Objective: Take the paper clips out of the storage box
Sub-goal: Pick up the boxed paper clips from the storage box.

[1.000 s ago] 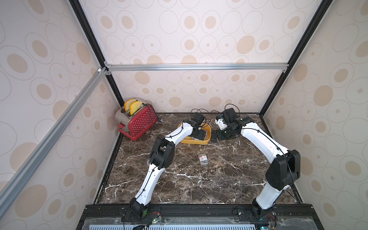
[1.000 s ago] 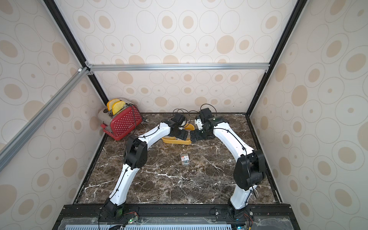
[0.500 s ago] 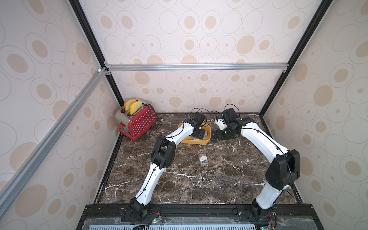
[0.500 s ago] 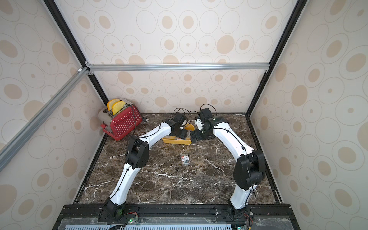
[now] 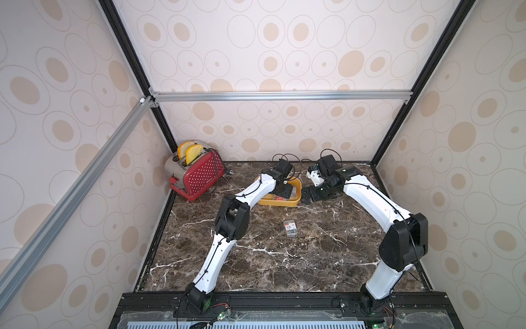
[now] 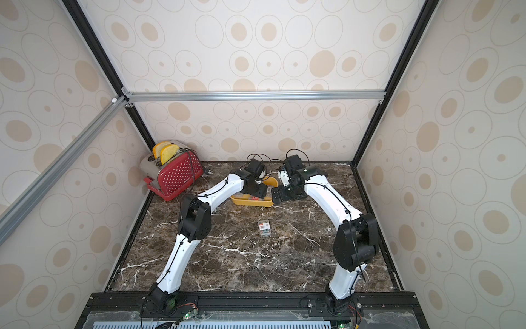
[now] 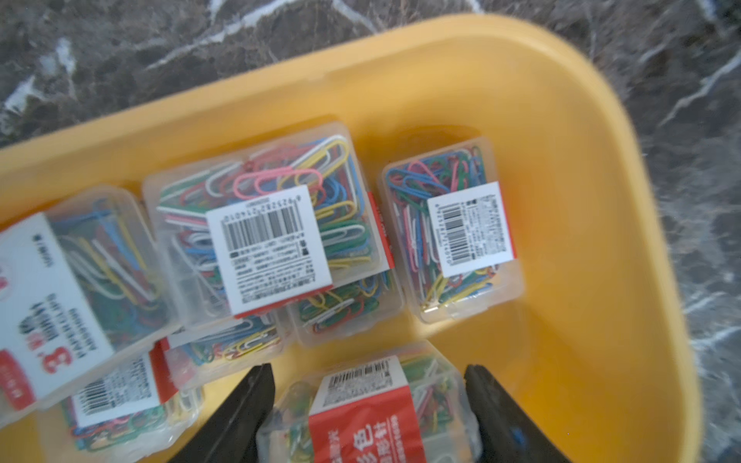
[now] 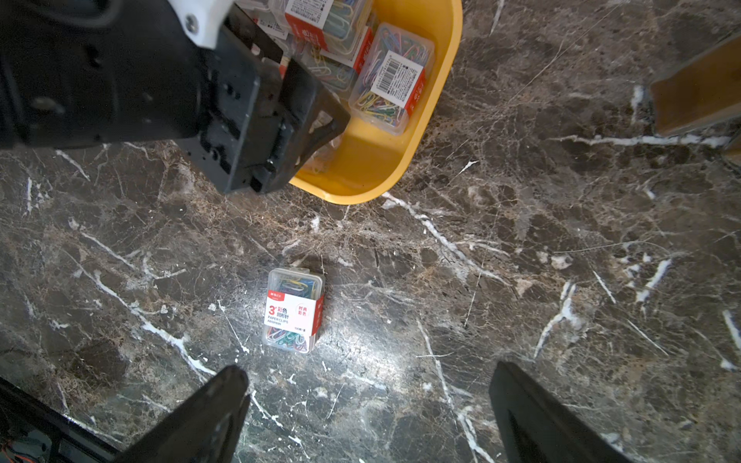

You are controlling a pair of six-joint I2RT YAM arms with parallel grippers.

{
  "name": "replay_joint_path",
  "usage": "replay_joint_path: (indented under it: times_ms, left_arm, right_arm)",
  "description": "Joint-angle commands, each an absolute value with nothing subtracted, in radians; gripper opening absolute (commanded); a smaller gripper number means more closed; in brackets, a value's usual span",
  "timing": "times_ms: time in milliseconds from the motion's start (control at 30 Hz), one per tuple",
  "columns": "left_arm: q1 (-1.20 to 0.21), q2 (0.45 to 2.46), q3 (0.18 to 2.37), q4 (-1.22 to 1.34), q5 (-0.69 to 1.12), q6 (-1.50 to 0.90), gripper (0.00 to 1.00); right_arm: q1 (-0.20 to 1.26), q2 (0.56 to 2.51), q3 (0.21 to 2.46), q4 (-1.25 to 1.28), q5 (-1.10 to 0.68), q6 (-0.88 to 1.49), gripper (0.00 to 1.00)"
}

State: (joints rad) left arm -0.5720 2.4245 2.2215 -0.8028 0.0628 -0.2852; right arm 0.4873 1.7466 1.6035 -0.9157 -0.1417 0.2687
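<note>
A lone box of paper clips [image 5: 291,228] lies on the marble bench [image 5: 313,256], well apart from the yellow storage box [image 5: 280,203] behind it. Inside, the left tool [image 7: 367,371] clamps one clip box [image 7: 361,413]; more clip boxes [image 7: 264,236] lie piled beside it. The right tool [image 8: 369,368] hangs wide open just beside the storage box. A red toaster [image 5: 196,171] stands in the far corner.

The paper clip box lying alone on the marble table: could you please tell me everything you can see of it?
The paper clip box is a small, clear, rectangular plastic case packed with blue, green, yellow and red clips. A white label with a red band wraps over one edge, printed with a red 3 and PAPERCLIPS. It looks closed and lies flat, label up, on the marble table, seen in both top views, apart from the yellow storage box. Only the table touches it.
</note>
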Motion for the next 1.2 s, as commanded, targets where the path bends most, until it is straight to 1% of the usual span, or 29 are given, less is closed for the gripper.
replay_joint_path:
  times_ms: [0, 233, 567, 733, 833, 1000, 1167]
  left_arm:
    - [-0.538, 2.311, 2.288, -0.857, 0.14, -0.313, 0.39]
    - [-0.505, 2.257, 2.249, -0.868, 0.232, -0.376, 0.39]
    - [-0.482, 2.156, 2.117, -0.809, 0.368, -0.496, 0.4]
    - [-0.48, 2.143, 2.124, -0.871, 0.418, -0.471, 0.42]
    - [-0.478, 2.131, 2.12, -0.916, 0.481, -0.445, 0.42]
    - [-0.479, 2.058, 2.03, -0.914, 0.582, -0.433, 0.42]
    - [-0.478, 1.991, 1.954, -0.901, 0.656, -0.438, 0.42]
  right_arm:
    - [0.485, 1.742, 1.632, -0.921, -0.156, 0.266, 1.0]
    - [0.484, 1.735, 1.638, -0.909, -0.177, 0.263, 1.0]
    - [0.487, 1.674, 1.545, -0.805, -0.243, 0.266, 1.0]
    - [0.493, 1.641, 1.492, -0.747, -0.292, 0.225, 0.98]
    - [0.499, 1.605, 1.416, -0.651, -0.308, 0.184, 0.97]
    - [0.499, 1.533, 1.292, -0.466, -0.373, 0.157, 0.91]
    - [0.5, 1.502, 1.22, -0.319, -0.497, 0.166, 0.8]
